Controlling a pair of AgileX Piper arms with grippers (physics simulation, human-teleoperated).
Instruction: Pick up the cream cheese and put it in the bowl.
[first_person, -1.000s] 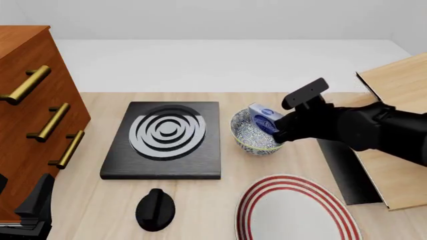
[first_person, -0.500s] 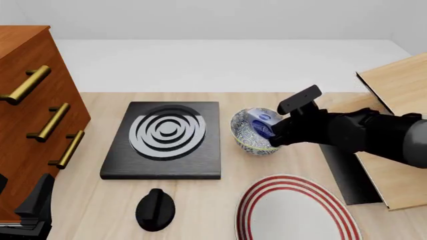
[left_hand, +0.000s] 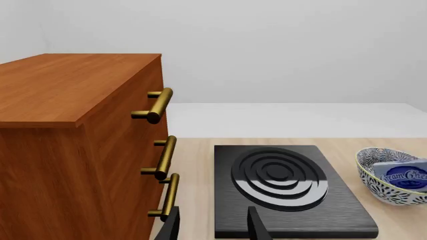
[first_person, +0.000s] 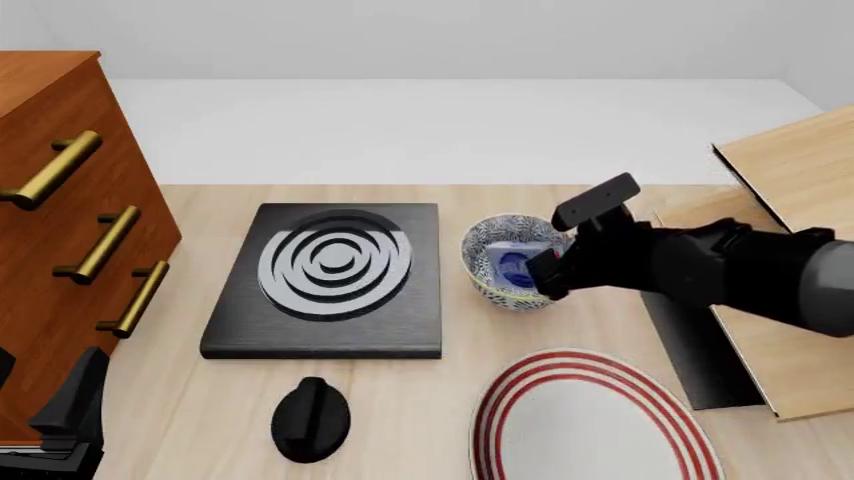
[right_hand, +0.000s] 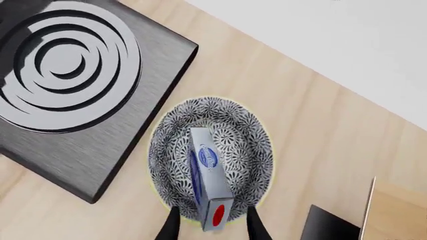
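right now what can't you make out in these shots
- Front view: the right gripper and arm cover the bowl's right side, so how the cream cheese rests there is hidden.
- Right wrist view: only the fingertips show at the frame edge; whether they touch the box is unclear.
- Left wrist view: the bowl is cut off by the frame edge.
- Front view: the left gripper is mostly out of frame.

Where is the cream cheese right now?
The cream cheese lies inside the bowl, right of the stove burner plate in the front view, with the right end effector open just above its red-marked end.
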